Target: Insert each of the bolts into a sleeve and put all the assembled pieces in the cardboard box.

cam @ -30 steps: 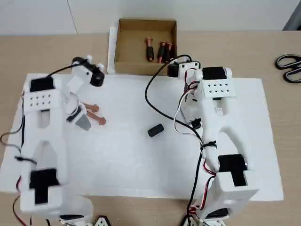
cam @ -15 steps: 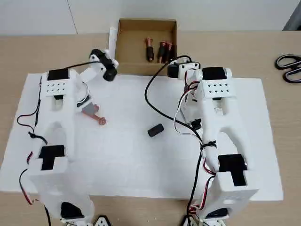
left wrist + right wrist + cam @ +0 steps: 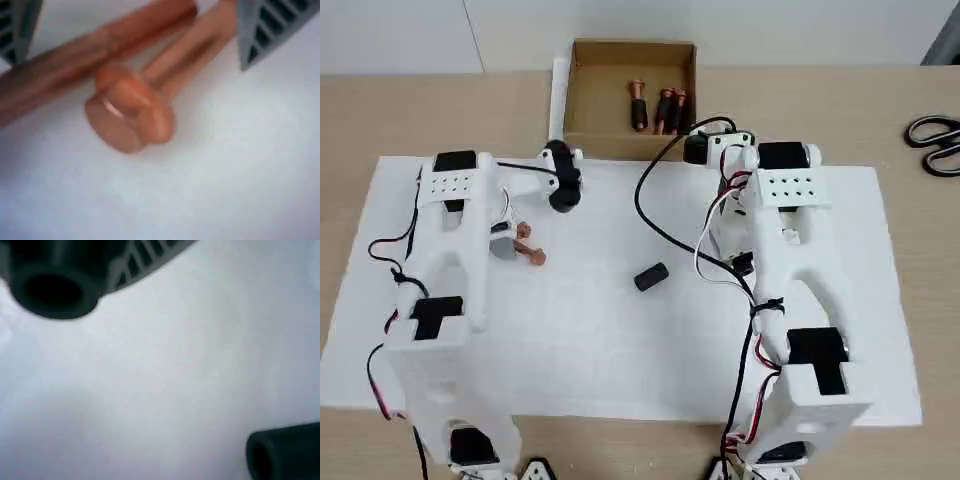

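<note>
Left gripper sits low on the white foam sheet, left of centre in the high view. Its jaws are wide and straddle the two bolts.

Left wrist view, close in: the near bolt lies with its hex head toward the camera and its shank runs back between the grey fingers. The second bolt lies alongside it, touching or nearly so; I cannot tell which.

Handling judgement: the bolts look small, stiff and light. The smooth round shanks are likely to roll, and the heads will check that. Best hold is across the shank just behind the head, leaving the tip free for the sleeve. With the pair lying this close, a closing pinch could catch both.

Right gripper is right of centre, low over the sheet. In the right wrist view its jaws look clamped on a black sleeve, the gripped sleeve, with the open bore facing the camera. A loose sleeve lies mid-sheet, apart from both arms. It looks like a rigid, light tube that would roll if nudged.

The wrist views give grip detail — jaw spread, bore direction, how the bolts lie. The high view gives the layout and spacing.

Farthest back, at upper centre, is the cardboard box on the worktop, with three assembled pieces inside. Scissors lie at the right edge.
</note>
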Controlling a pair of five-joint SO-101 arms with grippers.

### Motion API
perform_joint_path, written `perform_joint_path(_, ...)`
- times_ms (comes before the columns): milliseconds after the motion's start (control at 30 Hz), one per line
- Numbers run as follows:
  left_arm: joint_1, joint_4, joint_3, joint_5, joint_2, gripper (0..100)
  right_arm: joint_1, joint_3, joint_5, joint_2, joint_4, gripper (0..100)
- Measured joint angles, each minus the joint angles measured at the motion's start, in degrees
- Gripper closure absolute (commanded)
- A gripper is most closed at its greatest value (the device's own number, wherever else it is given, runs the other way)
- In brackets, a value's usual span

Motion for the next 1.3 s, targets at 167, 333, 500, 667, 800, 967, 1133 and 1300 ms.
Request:
perform_joint_path(167,0.18,-1.23,-0.53,0.00,2.02,74,0.00,0.00,0.00,0.00,0.00,99.5)
perform_joint_path(333,0.26,-1.23,-0.79,0.00,2.20,78,0.00,0.00,0.00,0.00,0.00,99.5)
perform_joint_path(500,1.23,-0.09,-0.70,-0.09,2.20,88,0.00,0.00,0.00,0.00,0.00,99.5)
perform_joint_path(667,2.02,0.18,-0.70,-0.26,2.55,94,0.00,0.00,0.00,0.00,0.00,99.5)
perform_joint_path(800,2.20,0.18,-0.70,-0.26,2.64,94,0.00,0.00,0.00,0.00,0.00,99.5)
perform_joint_path(967,2.64,3.34,-2.02,-0.26,2.81,94,0.00,0.00,0.00,0.00,0.00,99.5)
perform_joint_path(1133,4.40,10.29,-1.41,-0.26,-0.79,94,0.00,0.00,0.00,0.00,0.00,99.5)
perform_joint_path(1300,8.70,17.32,-1.23,0.53,-3.60,94,0.00,0.00,0.00,0.00,0.00,99.5)
